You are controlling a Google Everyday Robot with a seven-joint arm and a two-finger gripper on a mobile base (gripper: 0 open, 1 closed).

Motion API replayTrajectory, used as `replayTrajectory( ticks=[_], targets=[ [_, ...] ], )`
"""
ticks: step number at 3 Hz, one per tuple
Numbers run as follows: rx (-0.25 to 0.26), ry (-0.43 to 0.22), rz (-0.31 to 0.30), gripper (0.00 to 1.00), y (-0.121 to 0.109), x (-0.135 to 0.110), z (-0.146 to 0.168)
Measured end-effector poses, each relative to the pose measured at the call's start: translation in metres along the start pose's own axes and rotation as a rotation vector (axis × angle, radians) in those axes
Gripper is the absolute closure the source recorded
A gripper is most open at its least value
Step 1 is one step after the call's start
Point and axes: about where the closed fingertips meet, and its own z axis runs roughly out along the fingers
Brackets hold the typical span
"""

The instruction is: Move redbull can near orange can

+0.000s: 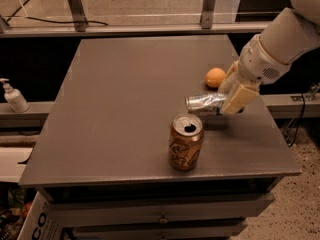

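Note:
The orange can (185, 142) stands upright near the front edge of the grey table (125, 99), orange-brown with dark print and a silver top. The redbull can (205, 104), slim and shiny silver, lies on its side in the air just behind and to the right of the orange can. My gripper (231, 98) is shut on the redbull can's right end and holds it a little above the table. The white arm reaches in from the upper right.
A round orange fruit (215, 77) lies on the table behind the gripper, near the right edge. A white soap pump bottle (13, 96) stands on a ledge left of the table. Drawers sit under the table's front edge.

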Motion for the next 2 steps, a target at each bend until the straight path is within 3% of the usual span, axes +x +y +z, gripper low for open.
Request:
replayTrajectory(
  ticks=[2],
  targets=[
    [-0.118,-0.017,-0.047,1.0,0.03,-0.009,0.016]
  ],
)
